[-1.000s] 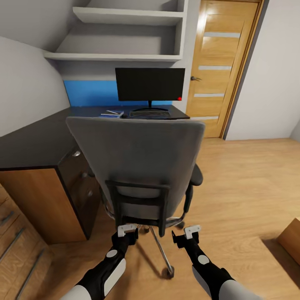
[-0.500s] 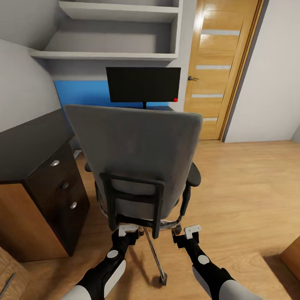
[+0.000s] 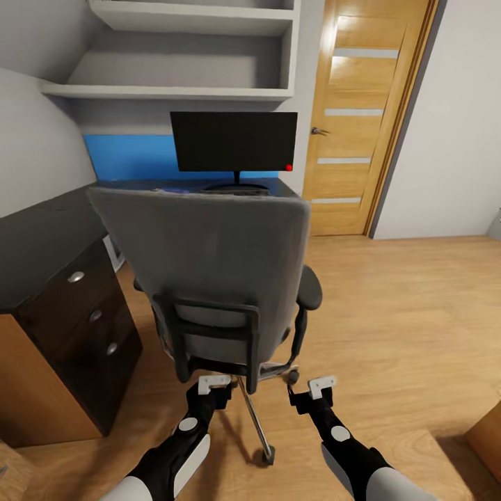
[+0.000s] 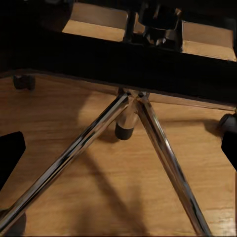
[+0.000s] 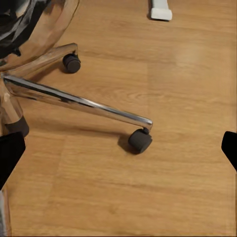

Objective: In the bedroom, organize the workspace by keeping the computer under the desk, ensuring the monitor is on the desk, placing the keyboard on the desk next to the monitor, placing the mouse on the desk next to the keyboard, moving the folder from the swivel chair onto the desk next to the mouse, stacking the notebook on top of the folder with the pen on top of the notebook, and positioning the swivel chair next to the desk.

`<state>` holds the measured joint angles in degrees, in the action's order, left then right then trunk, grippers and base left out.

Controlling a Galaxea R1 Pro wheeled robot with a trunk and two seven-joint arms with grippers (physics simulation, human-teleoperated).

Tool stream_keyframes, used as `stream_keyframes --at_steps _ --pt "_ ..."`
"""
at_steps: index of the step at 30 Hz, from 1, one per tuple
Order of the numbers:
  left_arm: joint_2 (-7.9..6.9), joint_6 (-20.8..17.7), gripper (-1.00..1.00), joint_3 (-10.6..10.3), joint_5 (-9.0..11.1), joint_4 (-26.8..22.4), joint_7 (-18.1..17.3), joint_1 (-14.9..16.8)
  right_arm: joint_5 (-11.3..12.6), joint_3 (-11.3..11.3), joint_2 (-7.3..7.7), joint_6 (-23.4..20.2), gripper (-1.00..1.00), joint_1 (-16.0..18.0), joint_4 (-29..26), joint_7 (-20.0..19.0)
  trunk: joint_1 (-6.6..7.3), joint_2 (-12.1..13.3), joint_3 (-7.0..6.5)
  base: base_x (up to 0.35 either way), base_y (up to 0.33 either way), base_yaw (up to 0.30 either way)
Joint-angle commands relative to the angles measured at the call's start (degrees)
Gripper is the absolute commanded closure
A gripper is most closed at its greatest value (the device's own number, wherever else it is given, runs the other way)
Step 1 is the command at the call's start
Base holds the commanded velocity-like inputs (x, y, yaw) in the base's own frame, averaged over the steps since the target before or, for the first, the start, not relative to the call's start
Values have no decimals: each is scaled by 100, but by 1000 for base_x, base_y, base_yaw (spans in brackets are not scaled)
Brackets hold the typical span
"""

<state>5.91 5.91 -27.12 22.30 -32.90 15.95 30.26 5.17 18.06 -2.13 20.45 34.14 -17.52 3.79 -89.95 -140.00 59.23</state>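
The grey swivel chair (image 3: 202, 257) stands with its back to me, just ahead of both arms. Behind it the black monitor (image 3: 233, 141) stands on the dark desk (image 3: 42, 236); the chair back hides the desk surface in front of it. My left gripper (image 3: 212, 388) and right gripper (image 3: 314, 391) hang low behind the chair's base, both open and holding nothing. The left wrist view looks at the chrome legs (image 4: 148, 128) under the seat, between the left gripper's (image 4: 118, 148) fingers. One chair castor (image 5: 139, 140) lies ahead of the right gripper (image 5: 118, 148).
The desk's drawer unit (image 3: 76, 306) stands close on the left. Grey shelves (image 3: 181, 90) hang above the desk, with a wooden door (image 3: 362, 118) to the right. A wooden box corner (image 3: 487, 417) shows at the lower right. A white object (image 5: 160, 10) lies on the floor.
The whole view has shifted: the desk and drawers slid left, and the chair back now covers the keyboard and papers seen earlier. Both arms keep the same pose in the picture.
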Motion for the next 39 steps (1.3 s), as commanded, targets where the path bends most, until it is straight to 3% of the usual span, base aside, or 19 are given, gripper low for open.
stream_keyframes --at_steps 1,16,28,35,39 --pt "-6 30 -100 -44 59 3 42 6 54 49 2 21 -100 5 7 29 4 -2 5 -278 -4 0" --pt "-11 27 -100 -22 55 3 34 6 61 66 -18 21 -100 5 148 18 4 -2 5 -241 31 0" --pt "-161 33 -100 57 72 -6 31 6 51 71 -41 22 -100 5 164 15 4 -2 5 -36 261 0" --pt "-250 39 -100 128 89 -14 31 6 21 70 -155 31 -100 5 170 -10 4 -2 5 0 39 0" --pt "-245 41 -100 122 90 -25 31 6 15 74 -185 287 -100 -7 157 -6 4 -2 5 0 4 0"
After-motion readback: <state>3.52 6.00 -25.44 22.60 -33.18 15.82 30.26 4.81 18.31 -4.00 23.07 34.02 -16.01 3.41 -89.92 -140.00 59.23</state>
